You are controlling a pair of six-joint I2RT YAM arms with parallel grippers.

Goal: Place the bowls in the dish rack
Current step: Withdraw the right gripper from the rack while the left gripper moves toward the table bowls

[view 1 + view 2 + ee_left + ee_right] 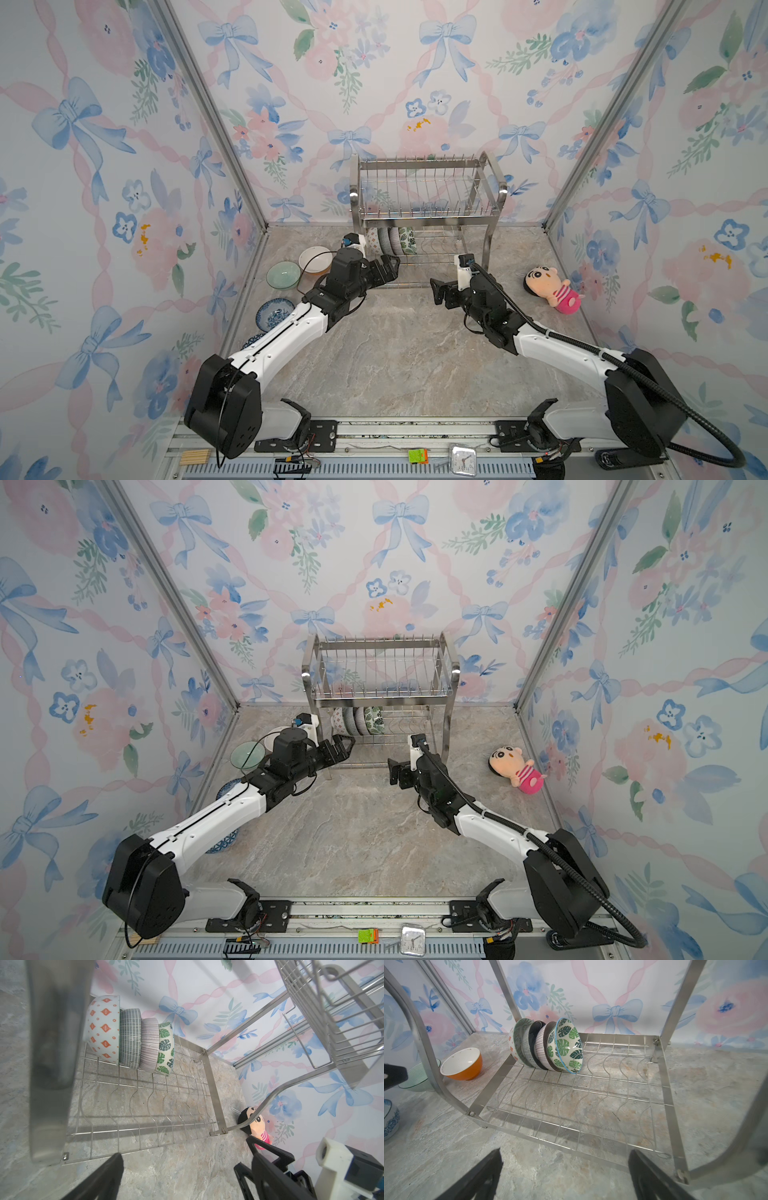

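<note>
Stainless-steel dish rack [419, 216] stands at the back of the stone-patterned table [395, 353]. Left gripper [390, 269] and right gripper [436, 292] hang just in front of its lower tier, each with jaws spread wide and holding nothing. Four bowls [546, 1045] stand on edge, packed together, at that tier's left end. Orange bowl [464, 1065], pale green bowl [283, 274] and blue floral bowl [272, 315] sit on the table left of the rack.

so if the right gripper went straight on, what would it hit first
The right gripper likely meets the low front rail of the dish rack, before the slots beside the bowls; depth unclear.
</note>
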